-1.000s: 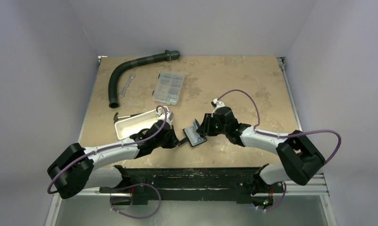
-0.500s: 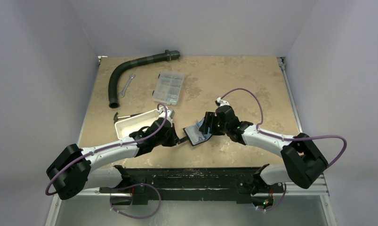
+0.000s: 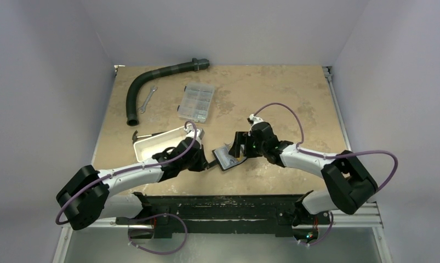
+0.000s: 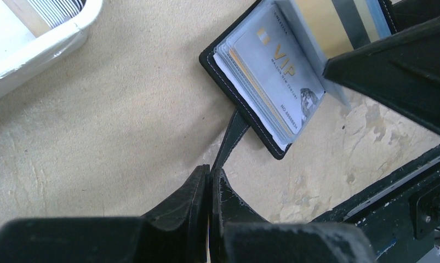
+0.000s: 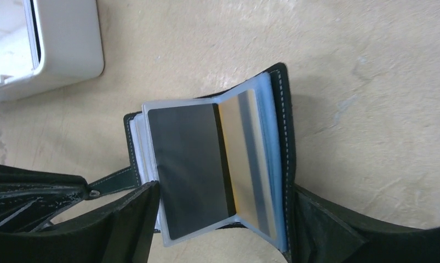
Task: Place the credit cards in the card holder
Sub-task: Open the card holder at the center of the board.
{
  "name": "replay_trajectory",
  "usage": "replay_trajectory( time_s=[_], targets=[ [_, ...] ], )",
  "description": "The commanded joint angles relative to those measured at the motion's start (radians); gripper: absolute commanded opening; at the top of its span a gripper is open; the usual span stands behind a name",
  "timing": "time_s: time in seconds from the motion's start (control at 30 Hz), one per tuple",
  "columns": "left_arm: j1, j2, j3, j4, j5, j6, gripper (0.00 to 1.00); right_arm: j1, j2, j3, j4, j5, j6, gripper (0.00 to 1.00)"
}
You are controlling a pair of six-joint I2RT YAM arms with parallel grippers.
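Note:
The black card holder (image 3: 227, 158) lies open on the table between both arms. In the left wrist view its left half (image 4: 261, 82) shows a silvery VIP card (image 4: 278, 66) on top of the sleeves. My left gripper (image 4: 211, 170) is shut on the holder's black strap (image 4: 228, 137). In the right wrist view the clear sleeves stand fanned, with a dark card (image 5: 187, 164) and an orange-yellow card (image 5: 250, 159) inside them. My right gripper (image 5: 223, 219) is open, with one finger on each side of the holder (image 5: 286, 109).
A white tray (image 3: 157, 143) stands just left of the holder. A clear compartment box (image 3: 196, 102), a black hose (image 3: 146, 85) and a wrench (image 3: 147, 99) lie farther back. The table's front edge is close below the holder.
My right gripper has shifted slightly left and back over the holder. The holder has tilted a little. My left gripper has kept its hold on the strap.

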Motion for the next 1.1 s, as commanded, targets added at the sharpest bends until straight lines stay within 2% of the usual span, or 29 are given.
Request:
replay_trajectory(
  time_s=[0.0, 0.03, 0.1, 0.37, 0.47, 0.57, 0.7, 1.07],
  targets=[
    [0.003, 0.011, 0.004, -0.007, 0.022, 0.024, 0.0, 0.007, 0.043, -0.01, -0.051, 0.014, -0.086, 0.89],
    [0.003, 0.012, 0.006, -0.008, 0.022, 0.024, 0.0, 0.012, 0.034, -0.013, -0.051, 0.011, -0.089, 0.95],
    [0.003, 0.014, 0.006, -0.012, 0.02, 0.028, 0.0, 0.015, 0.017, -0.02, -0.033, -0.018, -0.101, 0.99],
    [0.004, 0.03, 0.035, -0.047, -0.012, 0.064, 0.0, 0.008, -0.095, -0.057, 0.055, -0.203, -0.064, 0.99],
    [0.003, 0.041, 0.036, -0.047, -0.008, 0.064, 0.0, 0.005, -0.093, -0.06, 0.104, -0.277, -0.051, 0.98],
    [0.003, 0.043, 0.034, -0.042, -0.002, 0.063, 0.0, 0.005, -0.054, -0.052, 0.128, -0.336, -0.053, 0.92],
    [0.003, 0.037, 0.033, -0.043, 0.0, 0.063, 0.0, 0.006, -0.045, -0.054, 0.107, -0.257, -0.053, 0.91],
    [0.003, 0.04, 0.024, -0.031, 0.006, 0.064, 0.0, -0.005, -0.122, -0.06, 0.089, -0.177, -0.021, 0.6]
  ],
)
